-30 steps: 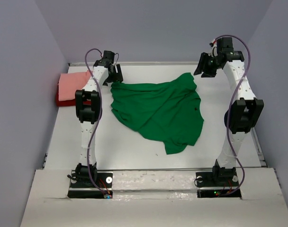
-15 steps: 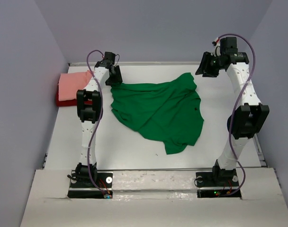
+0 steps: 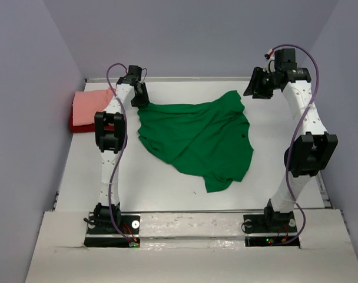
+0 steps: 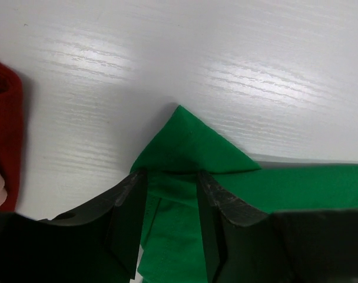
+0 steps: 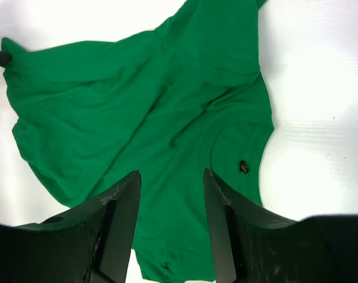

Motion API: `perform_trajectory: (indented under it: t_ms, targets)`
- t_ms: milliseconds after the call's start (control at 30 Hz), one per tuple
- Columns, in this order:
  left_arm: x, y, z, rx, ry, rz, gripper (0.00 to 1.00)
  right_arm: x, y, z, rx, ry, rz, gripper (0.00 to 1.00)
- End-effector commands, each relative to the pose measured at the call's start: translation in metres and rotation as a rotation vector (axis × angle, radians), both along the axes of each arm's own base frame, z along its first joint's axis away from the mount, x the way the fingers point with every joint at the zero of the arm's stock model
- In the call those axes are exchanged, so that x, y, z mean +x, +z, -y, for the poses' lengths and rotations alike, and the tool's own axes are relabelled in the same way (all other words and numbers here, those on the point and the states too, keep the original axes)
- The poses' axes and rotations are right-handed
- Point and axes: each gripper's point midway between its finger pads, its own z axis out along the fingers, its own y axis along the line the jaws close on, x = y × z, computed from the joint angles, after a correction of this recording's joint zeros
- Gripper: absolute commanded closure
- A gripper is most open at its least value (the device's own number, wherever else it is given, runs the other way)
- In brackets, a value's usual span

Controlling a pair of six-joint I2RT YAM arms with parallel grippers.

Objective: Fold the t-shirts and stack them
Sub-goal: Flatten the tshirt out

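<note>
The green t-shirt [image 3: 196, 138] lies crumpled on the counter [image 3: 167, 188]: the left end effector [image 4: 171, 177], half spread, straddles its far-left corner and should pinch deep before pulling, while the right end effector [image 5: 171, 177] hovers spread and empty.

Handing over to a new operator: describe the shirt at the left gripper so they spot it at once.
Look to the middle of the white table. The green t-shirt lies there spread out and rumpled, one corner between the fingers of the left gripper. Unlike the salmon pink shirt and dark red shirt stacked at the far left, it is unfolded.
</note>
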Motion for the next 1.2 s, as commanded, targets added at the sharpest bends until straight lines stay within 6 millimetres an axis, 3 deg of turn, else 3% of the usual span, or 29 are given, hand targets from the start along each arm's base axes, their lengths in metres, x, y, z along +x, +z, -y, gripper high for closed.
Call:
perform_trajectory:
  t_ms: [0,200,333,400,467,567,633,700,767,833,867,933,967,1067,1167]
  targets:
    - [0.008,-0.001,0.004,-0.024,-0.02,0.021,0.53,-0.003,0.031,0.001,-0.02,0.006,0.105,0.47]
    - [0.008,-0.001,0.004,-0.016,-0.037,0.015,0.53,-0.002,0.036,0.001,-0.019,0.0,0.116,0.47]
    - [0.008,0.001,0.005,-0.022,-0.053,0.019,0.69,-0.003,0.027,-0.001,-0.009,0.008,0.091,0.47]
    - [0.008,0.005,0.006,-0.025,-0.058,0.031,0.88,-0.004,0.024,-0.002,-0.003,0.006,0.084,0.47]
    - [0.012,0.018,0.011,-0.045,-0.083,0.068,1.0,-0.006,0.014,-0.002,0.002,0.005,0.061,0.48]
    - [0.017,0.05,0.015,-0.062,-0.106,0.147,1.0,-0.009,-0.001,-0.004,0.012,0.006,0.035,0.48]
    - [0.022,0.09,0.021,-0.09,-0.131,0.246,1.0,-0.011,-0.01,-0.004,0.014,0.007,0.018,0.48]
    - [0.021,0.111,0.023,-0.1,-0.139,0.293,1.0,-0.013,-0.028,0.001,-0.013,-0.014,-0.02,0.48]
    - [0.023,0.152,0.025,-0.114,-0.146,0.373,1.0,-0.016,-0.044,0.001,-0.037,-0.011,-0.052,0.48]
    - [0.023,0.175,0.026,-0.124,-0.15,0.41,1.0,-0.017,-0.053,0.002,-0.043,-0.012,-0.071,0.49]
    - [0.027,0.202,0.028,-0.13,-0.156,0.466,1.0,-0.018,-0.055,-0.003,-0.045,-0.002,-0.073,0.49]
    - [0.029,0.215,0.03,-0.139,-0.165,0.484,1.0,-0.018,-0.06,-0.002,-0.047,-0.004,-0.08,0.49]
    - [0.032,0.233,0.031,-0.149,-0.17,0.527,1.0,-0.018,-0.061,-0.002,-0.049,-0.005,-0.083,0.49]
    - [0.04,0.232,0.027,-0.165,-0.148,0.537,1.0,-0.019,-0.059,-0.006,-0.05,0.0,-0.081,0.49]
    - [0.055,0.206,0.006,-0.195,-0.064,0.504,1.0,-0.025,-0.056,-0.014,-0.027,0.013,-0.09,0.49]
